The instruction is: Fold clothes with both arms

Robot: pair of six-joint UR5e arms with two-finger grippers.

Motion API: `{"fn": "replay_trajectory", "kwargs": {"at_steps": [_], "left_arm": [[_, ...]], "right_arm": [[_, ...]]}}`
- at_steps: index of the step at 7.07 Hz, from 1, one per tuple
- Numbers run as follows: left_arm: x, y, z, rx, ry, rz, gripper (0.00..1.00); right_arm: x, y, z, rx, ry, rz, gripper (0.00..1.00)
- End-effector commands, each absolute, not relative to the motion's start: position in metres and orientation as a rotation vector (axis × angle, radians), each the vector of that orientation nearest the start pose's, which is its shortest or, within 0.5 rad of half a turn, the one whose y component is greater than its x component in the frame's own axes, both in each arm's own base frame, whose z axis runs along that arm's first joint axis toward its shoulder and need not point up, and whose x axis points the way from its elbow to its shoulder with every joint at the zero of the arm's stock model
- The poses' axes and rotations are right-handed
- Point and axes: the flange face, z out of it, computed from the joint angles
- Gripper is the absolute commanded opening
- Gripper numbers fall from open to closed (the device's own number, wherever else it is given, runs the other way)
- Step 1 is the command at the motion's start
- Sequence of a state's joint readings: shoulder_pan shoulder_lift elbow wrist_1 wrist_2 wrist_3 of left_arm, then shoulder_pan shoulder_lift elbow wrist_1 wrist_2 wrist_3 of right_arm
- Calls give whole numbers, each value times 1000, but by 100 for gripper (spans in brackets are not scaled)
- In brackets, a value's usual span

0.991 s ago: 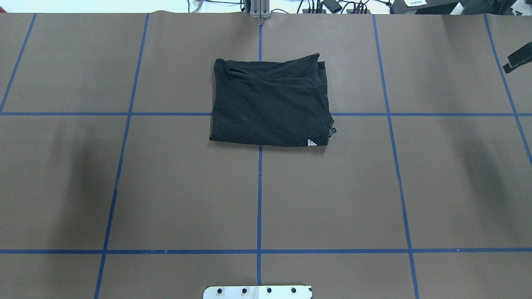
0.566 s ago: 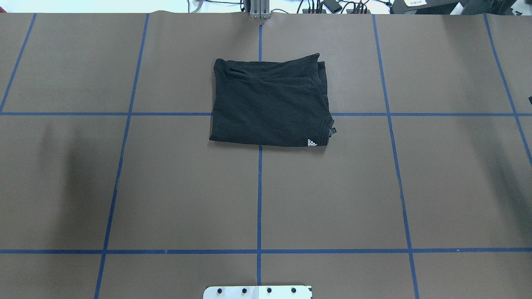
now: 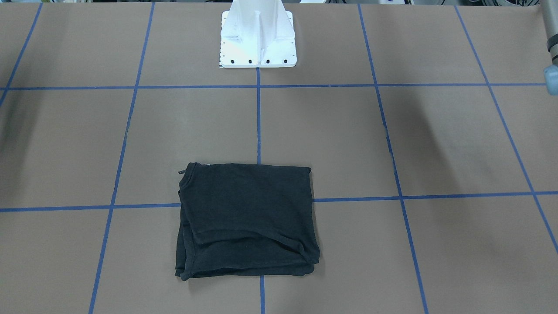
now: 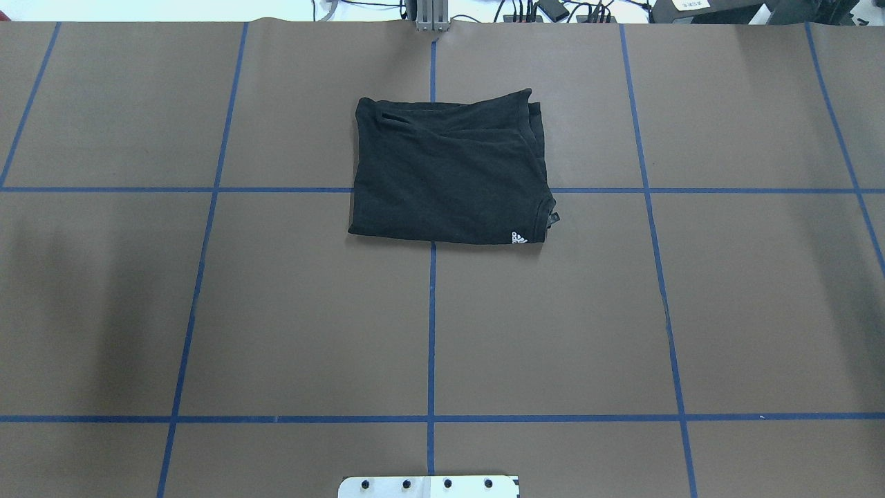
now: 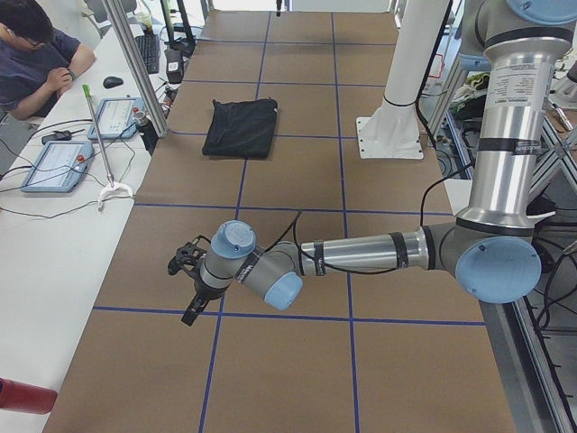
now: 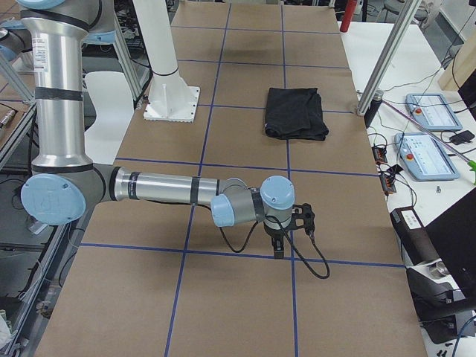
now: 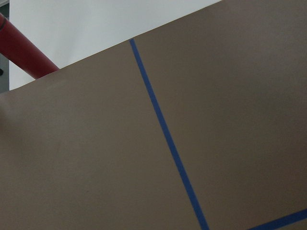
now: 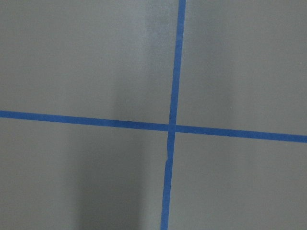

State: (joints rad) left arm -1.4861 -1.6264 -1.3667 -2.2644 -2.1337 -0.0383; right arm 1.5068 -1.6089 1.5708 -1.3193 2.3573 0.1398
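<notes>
The clothes are one black T-shirt [image 4: 449, 173], folded into a compact rectangle on the brown table, with a small white mark at its near right corner. It also shows in the front-facing view [image 3: 246, 218] and in both side views [image 5: 241, 128] [image 6: 296, 111]. Neither arm touches it. My left gripper [image 5: 190, 311] hangs low over the table's left end, far from the shirt. My right gripper [image 6: 278, 248] hangs over the right end. Each shows only in a side view, so I cannot tell whether it is open or shut. The right wrist view shows only table and blue tape.
The white pedestal base [image 3: 258, 39] stands at the robot's edge of the table. A person [image 5: 32, 54] sits at a side bench with control pendants [image 5: 54, 162]. A red cylinder [image 5: 27, 397] lies off the table's left end. A left arm link [image 3: 550, 43] crosses the front-facing view's corner.
The right gripper, at the overhead view's right edge a second ago, has slid out of that view. The arm shadows have drifted outward. The shirt has not moved.
</notes>
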Motion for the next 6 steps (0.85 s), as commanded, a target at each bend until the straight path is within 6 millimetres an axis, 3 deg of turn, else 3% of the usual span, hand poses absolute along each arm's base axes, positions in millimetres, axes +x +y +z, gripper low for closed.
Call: {"fn": "replay_trajectory", "kwargs": {"at_steps": [1, 2, 3, 5, 6], "left_arm": [[-42, -503, 649, 374, 680, 187, 100], [-42, -488, 636, 333, 685, 174, 100], [-42, -483, 621, 279, 686, 159, 100], [-46, -474, 635, 219, 668, 297, 100], [-65, -470, 640, 183, 667, 264, 100]], "right_arm": [[38, -460, 602, 31, -813, 38, 100], [46, -447, 596, 0, -810, 69, 100], [47, -438, 607, -11, -808, 54, 100], [47, -434, 617, -20, -807, 39, 100], [48, -437, 610, -11, -806, 32, 100]]}}
